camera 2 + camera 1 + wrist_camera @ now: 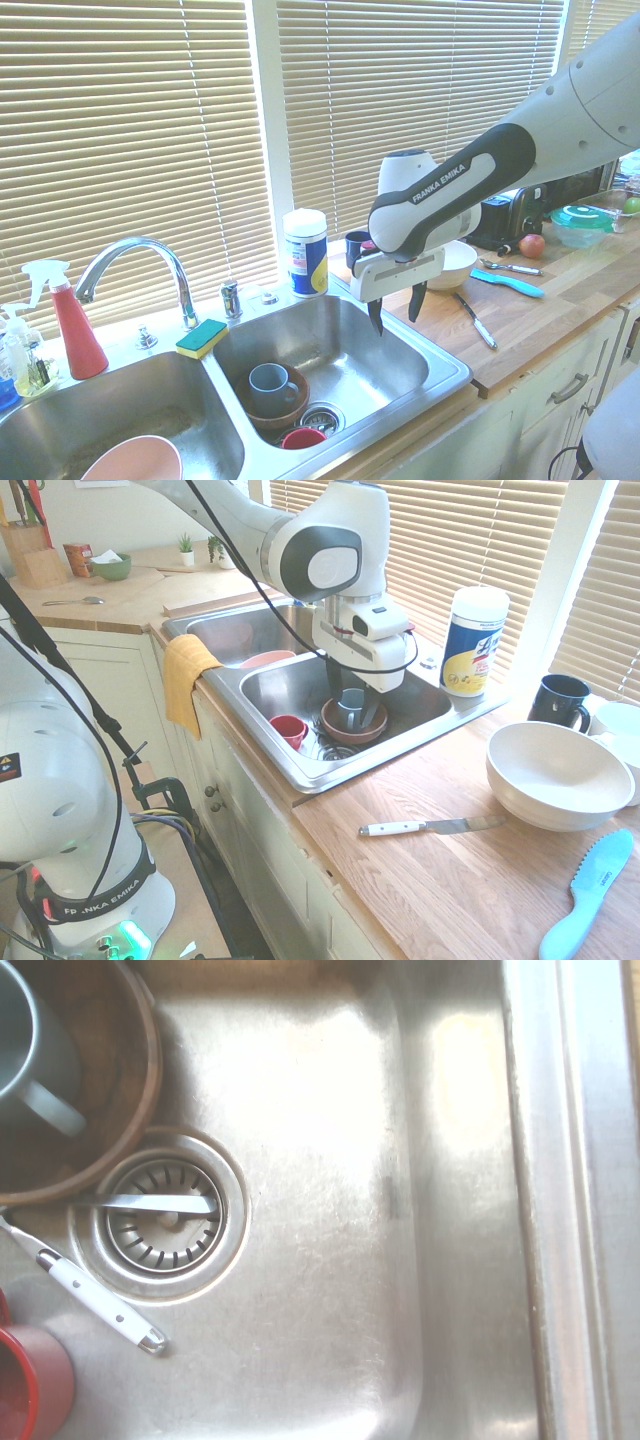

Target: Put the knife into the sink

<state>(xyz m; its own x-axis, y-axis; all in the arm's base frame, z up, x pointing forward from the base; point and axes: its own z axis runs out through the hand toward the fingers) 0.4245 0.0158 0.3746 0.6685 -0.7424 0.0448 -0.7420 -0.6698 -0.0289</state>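
Gripper wide open and empty over sink, knife flat on countertop right of it; slim handle leaves little to pinch, so fingers could hit wood or slip off.

Wooden countertop with white-handled knife, light-blue serrated knife, white bowl, and dark mug.

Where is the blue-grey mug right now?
In the second exterior view, the mug sits in the brown bowl, inside the right-hand basin, beside the drain.
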